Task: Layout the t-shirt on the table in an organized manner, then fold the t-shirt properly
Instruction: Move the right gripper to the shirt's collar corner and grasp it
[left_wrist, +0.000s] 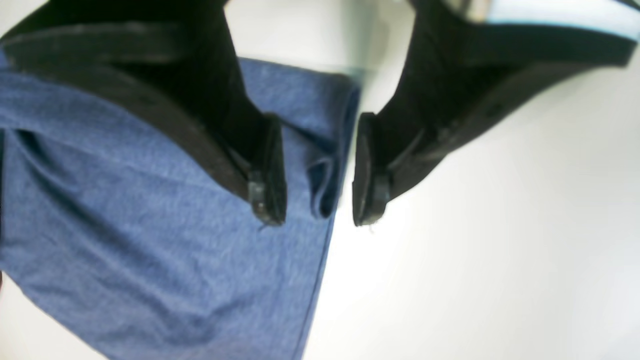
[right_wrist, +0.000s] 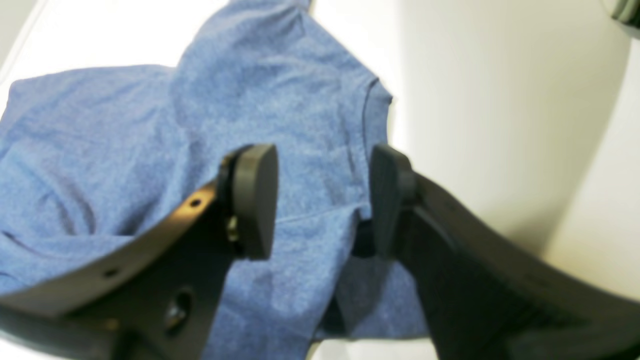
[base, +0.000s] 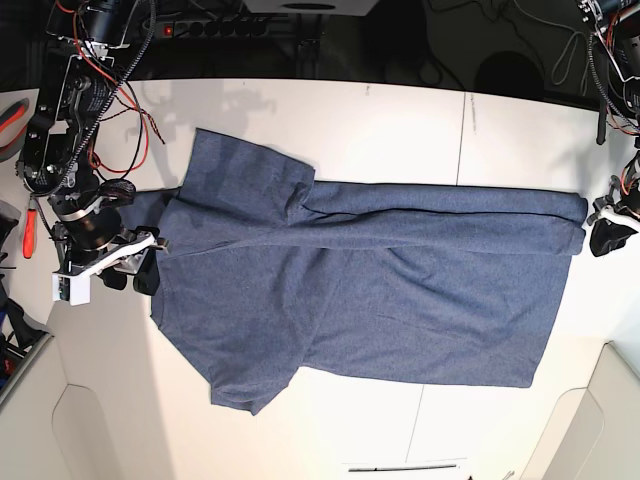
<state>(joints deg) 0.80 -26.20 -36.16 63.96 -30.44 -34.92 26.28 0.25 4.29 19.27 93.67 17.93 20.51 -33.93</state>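
The navy-blue t-shirt (base: 380, 290) lies spread across the white table (base: 400, 120), shoulders to the left and hem to the right, with its far side folded over lengthwise. No lettering shows. My right gripper (base: 145, 262) stands open at the shirt's left end. In the right wrist view its pads (right_wrist: 255, 200) straddle rumpled cloth (right_wrist: 125, 150) near a seam without pinching it (right_wrist: 322, 205). My left gripper (base: 595, 225) is open at the folded hem corner. In the left wrist view the folded edge of the t-shirt (left_wrist: 150, 210) runs between the open fingertips (left_wrist: 319, 217).
A thin dark seam (base: 462, 130) crosses the table. A red-handled tool (base: 28, 225) lies past the left edge. Cables and a power strip (base: 240, 25) run along the back. Pale raised panels sit at the front left (base: 70, 420) and front right (base: 600, 420) corners.
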